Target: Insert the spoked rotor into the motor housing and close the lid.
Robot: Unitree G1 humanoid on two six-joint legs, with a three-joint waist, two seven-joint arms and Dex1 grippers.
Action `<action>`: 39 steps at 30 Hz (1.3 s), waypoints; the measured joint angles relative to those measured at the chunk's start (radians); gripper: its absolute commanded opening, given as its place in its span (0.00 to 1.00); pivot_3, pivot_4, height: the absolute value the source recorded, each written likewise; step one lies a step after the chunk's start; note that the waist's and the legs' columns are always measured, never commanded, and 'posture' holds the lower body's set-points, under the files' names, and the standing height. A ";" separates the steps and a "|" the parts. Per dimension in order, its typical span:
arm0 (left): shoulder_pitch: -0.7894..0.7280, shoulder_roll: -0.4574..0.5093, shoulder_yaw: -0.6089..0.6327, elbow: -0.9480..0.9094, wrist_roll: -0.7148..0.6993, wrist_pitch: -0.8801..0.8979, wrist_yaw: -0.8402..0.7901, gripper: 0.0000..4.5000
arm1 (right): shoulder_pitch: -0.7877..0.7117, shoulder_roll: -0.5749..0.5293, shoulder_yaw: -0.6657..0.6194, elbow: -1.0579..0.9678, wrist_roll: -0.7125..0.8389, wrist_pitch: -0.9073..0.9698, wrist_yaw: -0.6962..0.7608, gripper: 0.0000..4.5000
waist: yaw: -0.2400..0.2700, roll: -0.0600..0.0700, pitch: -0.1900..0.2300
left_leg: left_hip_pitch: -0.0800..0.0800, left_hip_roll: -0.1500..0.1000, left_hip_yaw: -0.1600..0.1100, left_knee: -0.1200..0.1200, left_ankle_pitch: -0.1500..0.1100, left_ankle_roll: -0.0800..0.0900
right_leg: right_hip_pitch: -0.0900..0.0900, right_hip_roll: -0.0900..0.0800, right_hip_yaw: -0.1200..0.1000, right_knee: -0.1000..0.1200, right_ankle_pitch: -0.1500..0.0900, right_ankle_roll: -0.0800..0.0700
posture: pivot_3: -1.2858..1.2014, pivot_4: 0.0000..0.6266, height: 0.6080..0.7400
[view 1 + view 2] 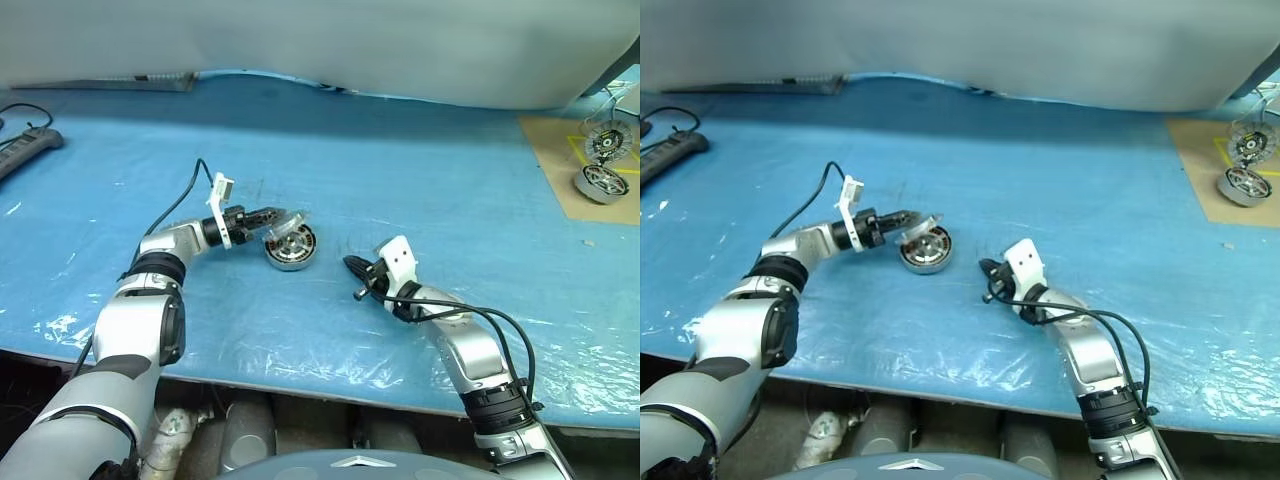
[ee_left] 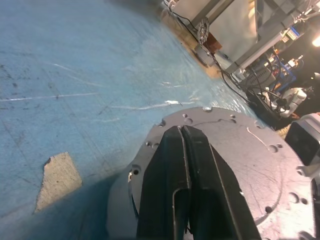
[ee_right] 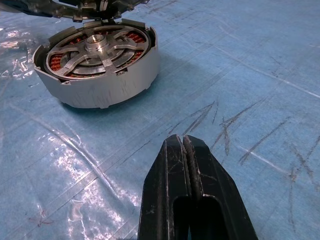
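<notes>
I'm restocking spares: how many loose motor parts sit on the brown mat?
2: one silver wheel-like part at the mat's far side, another just nearer the robot. The picture's edge may hide more.

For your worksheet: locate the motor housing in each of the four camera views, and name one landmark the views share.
Left eye: motor housing centre-left on the blue mat.
Right eye: housing centre-left.
Left wrist: its body cannot be told apart beneath the lid.
Right wrist: housing upper left.
Shared landmark: the lid.
</notes>
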 measured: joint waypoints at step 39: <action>-0.012 -0.036 0.077 -0.128 -0.164 0.284 0.211 0.01 | -0.004 -0.002 0.012 0.032 -0.016 -0.012 -0.001 0.00 | -0.001 0.000 0.000 | -0.001 -0.001 -0.001 -0.004 0.000 0.000 | 0.002 0.000 -0.004 -0.007 0.002 0.003 | 0.52 0.24 1.00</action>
